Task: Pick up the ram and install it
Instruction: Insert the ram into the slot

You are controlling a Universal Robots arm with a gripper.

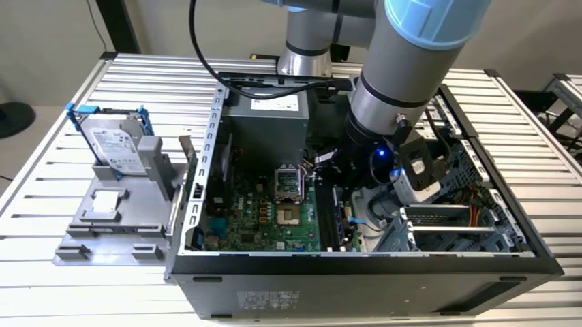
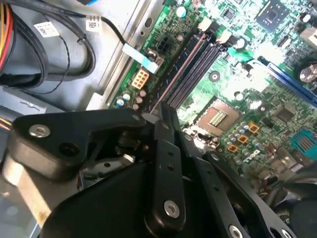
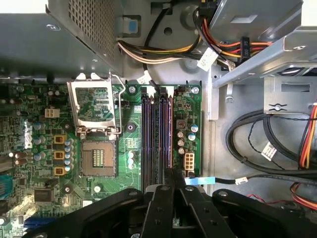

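- My claw point(image 3: 171, 186) is down inside the open computer case point(image 1: 364, 262), over the memory slots point(image 3: 157, 134) beside the processor socket point(image 3: 97, 158) on the green board point(image 3: 29, 148).
- Claw state: the two black fingers point(image 2: 166, 144) are pressed close together, with a thin dark edge showing at their tips. I judge this to be the ram point(image 3: 172, 174) pinched edge-on, though most of the strip is hidden by the fingers.
- Key relation: in the first wrist view the slots run as long parallel lines straight away from the fingertips, and the pinched strip's long axis appears to lie along the same line — so the strip is lengthwise with the slots, not across them.
- In the second wrist view the fingertips sit right at the near end of the slot bank point(image 2: 190, 67). Whether the strip's edge already touches a slot, I cannot tell.
- The white end clips point(image 3: 147, 90) at the far end of the slots are visible.
- Outside the case, on the counter point(image 1: 54, 286) at the exterior view's left, a grey holder point(image 1: 114, 228) carries the hard drive point(image 1: 114, 146) in its blue frame — well apart from the claw.
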